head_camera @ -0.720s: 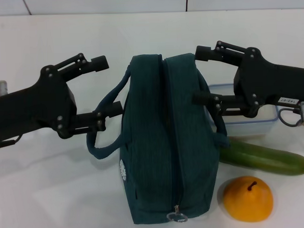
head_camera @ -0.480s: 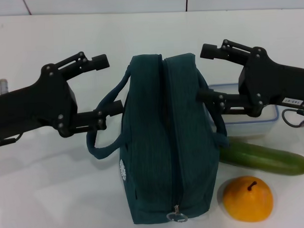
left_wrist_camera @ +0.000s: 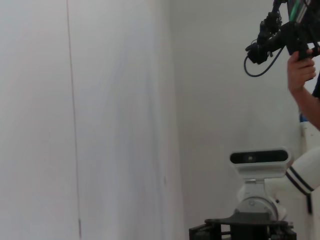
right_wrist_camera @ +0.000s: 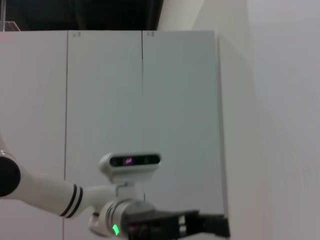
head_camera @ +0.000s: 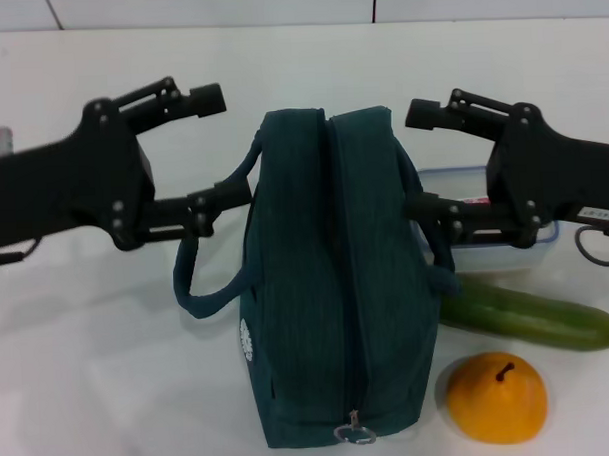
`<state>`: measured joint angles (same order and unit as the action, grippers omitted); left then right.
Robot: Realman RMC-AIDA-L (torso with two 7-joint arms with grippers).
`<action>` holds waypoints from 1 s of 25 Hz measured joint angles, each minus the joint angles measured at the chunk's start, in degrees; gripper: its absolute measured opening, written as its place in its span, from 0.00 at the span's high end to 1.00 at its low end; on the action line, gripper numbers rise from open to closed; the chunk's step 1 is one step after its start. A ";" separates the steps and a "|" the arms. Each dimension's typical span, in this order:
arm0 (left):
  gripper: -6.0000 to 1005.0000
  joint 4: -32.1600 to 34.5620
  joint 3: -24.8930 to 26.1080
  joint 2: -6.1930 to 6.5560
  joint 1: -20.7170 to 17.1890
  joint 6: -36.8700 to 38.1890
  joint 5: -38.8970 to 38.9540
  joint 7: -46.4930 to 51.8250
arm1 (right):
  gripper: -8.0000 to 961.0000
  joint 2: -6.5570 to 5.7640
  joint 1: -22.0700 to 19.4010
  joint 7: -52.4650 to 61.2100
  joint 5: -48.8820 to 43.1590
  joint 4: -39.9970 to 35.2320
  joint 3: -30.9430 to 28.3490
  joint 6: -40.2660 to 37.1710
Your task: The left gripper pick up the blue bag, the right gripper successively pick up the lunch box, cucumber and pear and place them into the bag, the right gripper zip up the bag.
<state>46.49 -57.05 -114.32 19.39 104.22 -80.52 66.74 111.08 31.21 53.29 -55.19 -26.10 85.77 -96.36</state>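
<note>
The bag [head_camera: 336, 277] stands upright on the white bench [head_camera: 90, 376], centred between the two arms, with its zip closed along the top and the metal ring pull [head_camera: 354, 431] at the near end. One loop handle [head_camera: 207, 253] droops to the robot's left side of the bag; the second handle [head_camera: 435, 245] hangs on the right side.

The left end effector [head_camera: 214, 146] is positioned just beside the bag's upper left side. Its two fingers are spread apart, one above the other, and grip nothing. The lower finger [head_camera: 222, 201] lies close against the left handle; contact cannot be confirmed.

The right end effector [head_camera: 417, 159] is positioned just beside the bag's upper right side. Its two fingers are likewise apart and grip nothing. The lower finger [head_camera: 439, 211] sits at the right handle, in front of the lunch box [head_camera: 490, 252].

The lunch box rests on the bench to the right of the bag, largely hidden behind the right end effector. The cucumber [head_camera: 533, 317] lies on the bench nearer than the box, one end reaching the bag's side. The pear [head_camera: 496, 398] sits nearer still, just beside the bag's near right corner, stem up.

Count: one bag, two handles, one lunch box, one cucumber, one pear.

The wrist views show only walls, robot parts and, in the left one, a person's hand and arm.
</note>
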 joint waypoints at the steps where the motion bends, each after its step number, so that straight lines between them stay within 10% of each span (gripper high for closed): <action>1: 0.17 3.22 0.01 0.01 -0.32 -0.54 -0.26 4.62 | 0.12 -0.20 -0.01 0.05 0.05 0.00 -0.05 -0.40; 9: 0.24 16.94 3.69 -0.56 0.49 -5.23 -9.92 35.13 | 0.12 -0.78 -0.46 0.03 0.08 -0.38 -1.60 -1.44; 25: 0.30 22.87 2.01 -4.90 -0.06 -4.51 -23.20 47.02 | 0.12 -0.38 0.07 -1.83 -1.21 -2.16 -4.65 -1.14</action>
<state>69.36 -55.04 -119.22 19.33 99.71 -103.72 113.75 110.70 31.28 51.45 -56.40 -28.26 81.12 -97.51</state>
